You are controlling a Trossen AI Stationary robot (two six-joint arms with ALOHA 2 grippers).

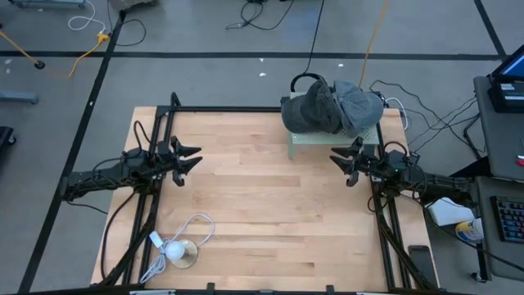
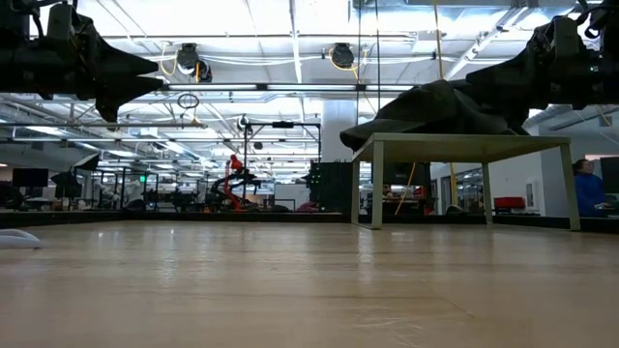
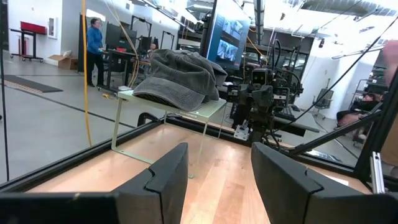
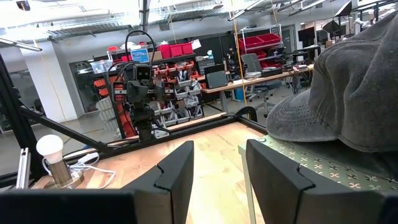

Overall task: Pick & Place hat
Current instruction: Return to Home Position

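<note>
Hovering above the table point(image 1: 262, 205) with both arms, pointing at each other. Holding the left gripper point(image 1: 192, 158) over the left side, fingers spread, gripping nothing. Holding the right gripper point(image 1: 337, 158) just beside the shelf point(image 1: 315, 143), likewise spread and empty. Resting the caps point(image 1: 332, 106) on the shelf (darker beside lighter, overlapping) at the far right.

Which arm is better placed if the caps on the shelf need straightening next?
Right. The right gripper, open, sits just beside the shelf holding the caps; the left gripper, also open, is far across the table.
</note>
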